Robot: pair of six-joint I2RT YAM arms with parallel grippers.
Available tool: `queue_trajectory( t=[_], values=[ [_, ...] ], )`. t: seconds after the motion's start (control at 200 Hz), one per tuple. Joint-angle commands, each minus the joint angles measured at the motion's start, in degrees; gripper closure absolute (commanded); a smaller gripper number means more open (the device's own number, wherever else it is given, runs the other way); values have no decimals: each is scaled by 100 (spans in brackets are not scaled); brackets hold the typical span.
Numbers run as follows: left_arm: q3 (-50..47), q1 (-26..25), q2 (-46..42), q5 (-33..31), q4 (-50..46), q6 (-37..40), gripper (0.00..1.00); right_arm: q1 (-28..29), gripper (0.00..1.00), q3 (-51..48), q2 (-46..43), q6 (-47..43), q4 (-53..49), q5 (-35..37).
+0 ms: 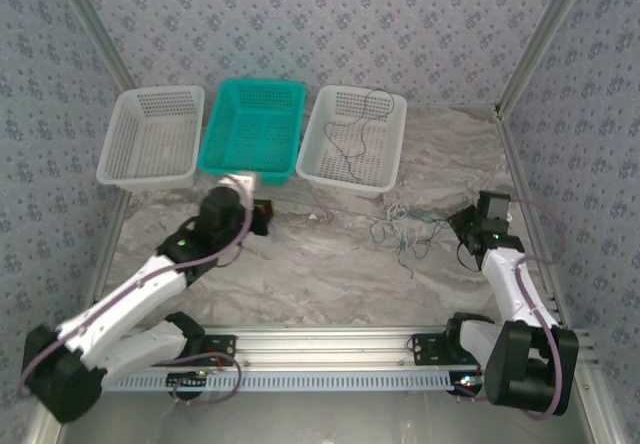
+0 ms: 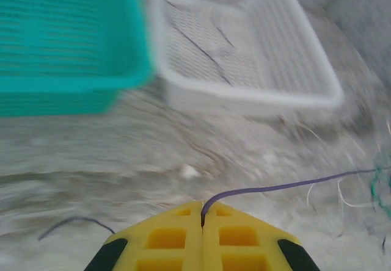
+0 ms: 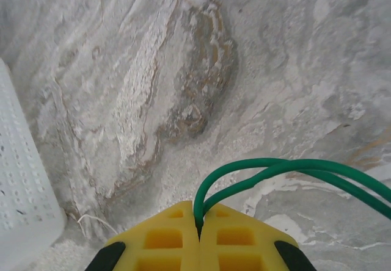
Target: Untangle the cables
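Cables, a small tangle of thin floppy wires in dark, white and green, lie on the counter near the right arm, in front of the right-hand white basket.

Left end effector: yellow fingers pressed together, pinching a thin purple-dark wire that runs off right toward the tangle. That wrist view is smeared, so detail is poor.

Right end effector: yellow fingers closed on a looped green wire, just above the counter, beside the tangle.

Step in hand, as judged: draw the purple-dark strand out while the green one serves as anchor.
- Pull should go left and low, slow.
- Right side should hold firm without lifting, or the whole clump is likely to slide along.
- If the strand goes taut and the clump bunches, ease off; a knot may tighten.
- Thin wire may slip from the pinch.

Surface: grey-white marbled counter, smooth, little friction likely.

Along its far edge sit three perforated plastic baskets:
- white left basket
- teal middle basket
- white right basket, holding one loose dark cable

Room: floral-patterned walls on three sides, and a metal rail at the near edge carrying both arm bases.
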Motion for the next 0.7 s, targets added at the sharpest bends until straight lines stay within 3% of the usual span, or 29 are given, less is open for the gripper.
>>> queue_trajectory(
  t=[0.0, 0.13, 0.28, 0.365, 0.44, 0.545, 0.695],
  values=[
    [-110, 914, -798, -593, -870, -789, 100, -255, 100, -72, -167, 272, 84, 135],
    [-233, 1972, -1273, 94, -1240, -1263, 100, -450, 100, -35, -251, 374, 40, 284],
    [-254, 2136, -1194, 547, -1293, -1234, 100, -384, 100, -70, -258, 272, 79, 267],
    [-347, 2136, -1067, 1064, -912, -1198, 100, 172, 100, -152, -234, 164, 74, 517],
    [-497, 2103, -955, 1489, -404, -1262, 100, 1003, 100, -226, -155, 115, -32, 1024],
    [-556, 1912, -833, 1825, 49, -1150, 100, 1906, 83, -242, -66, 67, -308, 1638],
    [-351, 1344, -698, 1849, 48, -623, 100, 2499, 54, 53, -313, -764, -443, 1659]
  ],
)
